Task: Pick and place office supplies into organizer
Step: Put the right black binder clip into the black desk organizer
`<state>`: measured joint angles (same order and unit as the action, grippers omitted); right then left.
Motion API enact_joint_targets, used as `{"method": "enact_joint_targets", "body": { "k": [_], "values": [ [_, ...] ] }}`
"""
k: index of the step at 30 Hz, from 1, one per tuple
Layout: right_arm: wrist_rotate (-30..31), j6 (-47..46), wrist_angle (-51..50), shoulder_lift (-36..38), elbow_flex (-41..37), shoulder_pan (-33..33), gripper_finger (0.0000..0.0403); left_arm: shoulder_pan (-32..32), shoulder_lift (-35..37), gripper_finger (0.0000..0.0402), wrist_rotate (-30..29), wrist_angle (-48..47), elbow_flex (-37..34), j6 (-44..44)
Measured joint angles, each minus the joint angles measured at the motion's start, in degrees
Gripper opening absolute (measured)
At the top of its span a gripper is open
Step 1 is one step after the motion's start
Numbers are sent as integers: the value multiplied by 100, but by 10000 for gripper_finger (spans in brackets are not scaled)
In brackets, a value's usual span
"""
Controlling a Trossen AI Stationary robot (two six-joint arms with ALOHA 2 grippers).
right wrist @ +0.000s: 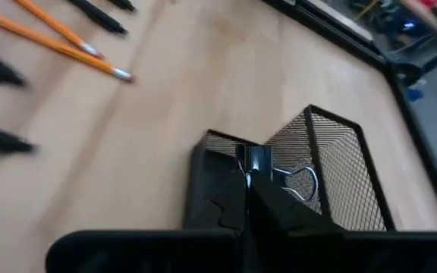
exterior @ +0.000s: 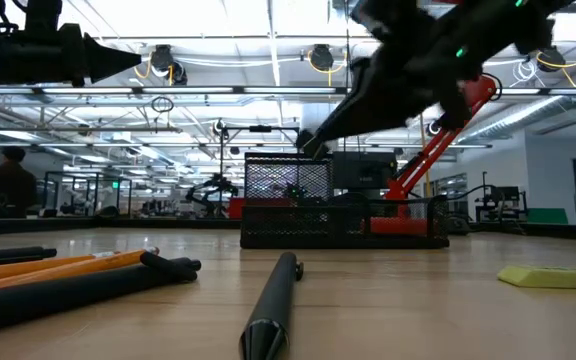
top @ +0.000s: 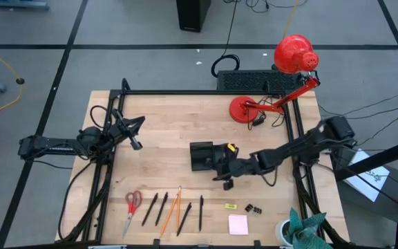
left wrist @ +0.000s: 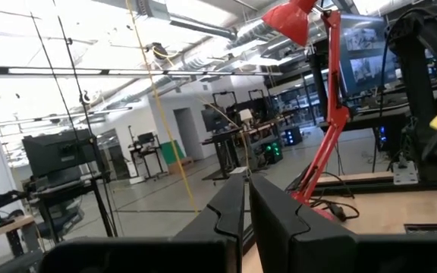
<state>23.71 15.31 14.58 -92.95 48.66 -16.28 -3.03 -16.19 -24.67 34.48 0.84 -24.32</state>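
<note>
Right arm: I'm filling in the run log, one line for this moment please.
right hand: shut on small black binder clip, above black mesh organizer | left hand: shut, waiting at table's left

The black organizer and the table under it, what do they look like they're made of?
The organizer looks like black wire mesh, probably painted metal: its walls show a fine see-through grid with solid rims. The table looks like pale wood, smooth and lightly glossy, with long plank seams and grain lines running across it.
</note>
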Motion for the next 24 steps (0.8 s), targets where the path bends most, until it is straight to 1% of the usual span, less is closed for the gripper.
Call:
{"method": "enact_joint_targets", "body": {
  "k": [4, 6, 10, 12, 17, 24],
  "values": [
    [459, 192, 401, -328, -2, 130, 0, -1, 0, 31, 0, -2, 0, 0],
    [452, 198, 551, -450, -2, 180, 0, -2, 0, 31, 0, -1, 0, 0],
    [174, 197, 713, -719, -2, 236, 0, 0, 0, 31, -88, -2, 0, 0],
    [153, 195, 748, -806, -2, 234, 0, -2, 0, 31, -124, -2, 0, 0],
    [162, 95, 713, -850, -2, 234, 1, -1, 0, 31, -139, 0, 0, -2],
    [157, -58, 660, -850, -2, 234, 12, 0, 0, 31, -139, 0, 0, 0]
  ]
}}
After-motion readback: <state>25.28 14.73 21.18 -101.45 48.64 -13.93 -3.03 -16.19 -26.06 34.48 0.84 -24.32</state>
